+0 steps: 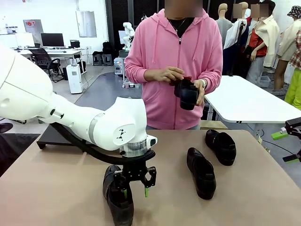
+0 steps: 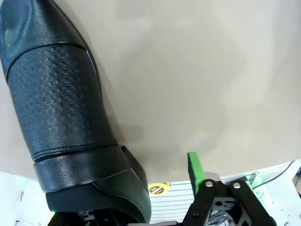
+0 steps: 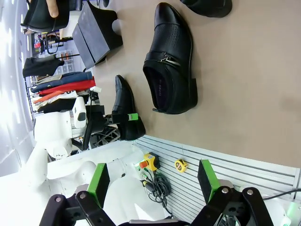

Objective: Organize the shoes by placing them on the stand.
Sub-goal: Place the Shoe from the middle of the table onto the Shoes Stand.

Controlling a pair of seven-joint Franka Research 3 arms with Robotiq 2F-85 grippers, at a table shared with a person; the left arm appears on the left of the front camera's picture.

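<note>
The glossy black leather slip-on shoe (image 1: 116, 202) nearest the camera lies flat on the tan table (image 1: 263, 197). The left gripper (image 1: 136, 193) stands over its heel end with the jaws apart, not yet clamped.

Position relative to the jaws, left wrist view: the shoe sits off-centre in the jaw gap. One green pad (image 2: 194, 165) stands clear of the shoe's side wall, with bare table between them. The shoe crowds the other finger and hides it.

Recommended procedure:
1. Centre the jaws across the heel section before closing; otherwise the first pad to touch will probably push the shoe sideways.
2. Seat both pads low on the side walls, since glossy leather is likely to slip.
3. Lift straight up before traversing.

The low matte-black stand (image 1: 51, 135) lies at the far left, behind the left arm. Two matching shoes (image 1: 202, 173) rest well apart to the right. The person's hands (image 1: 176, 77) hold a fourth shoe (image 1: 189, 96). The right gripper (image 3: 154, 180) is wide open and empty.
</note>
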